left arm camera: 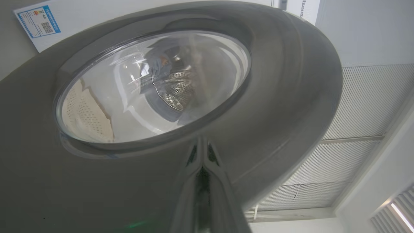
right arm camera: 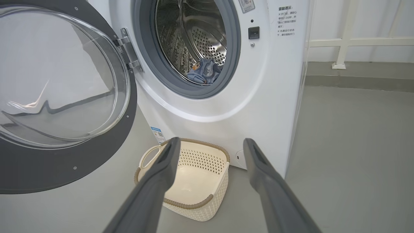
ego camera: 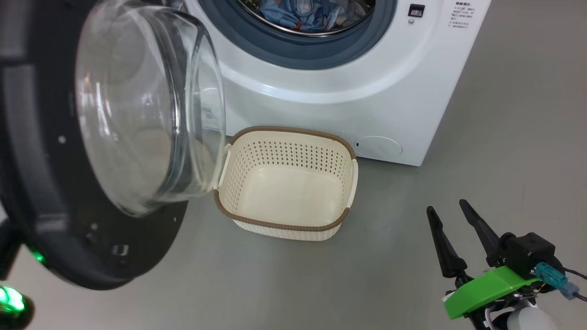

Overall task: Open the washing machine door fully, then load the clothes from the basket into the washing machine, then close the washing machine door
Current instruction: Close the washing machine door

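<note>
The washing machine door (ego camera: 137,114) hangs open above the floor beside the basket (ego camera: 284,224). It looks heavy, stiff and glossy, so I'd push its black rim. Left fingers (left arm camera: 189,181) are together at its outer face; right fingers (ego camera: 442,243) are apart.

The washer (right arm camera: 265,97) is carrying a notice (right arm camera: 286,20) of Chinese print on the upper right of its front. It is showing a bold heading over short lines that begin with ※ marks, and the characters are too small to read surely. In the head view the same notice (ego camera: 461,16) is blurring into grey lines. In the left wrist view a blue-edged label (left arm camera: 38,22) with a QR code is sitting on a white panel, its print too fine to read. Near that view's top edge, sideways letters (left arm camera: 301,9) are spelling "isens", cut off by the frame. A small sticker (right arm camera: 246,4) is showing a pictogram too small to make out.
</note>
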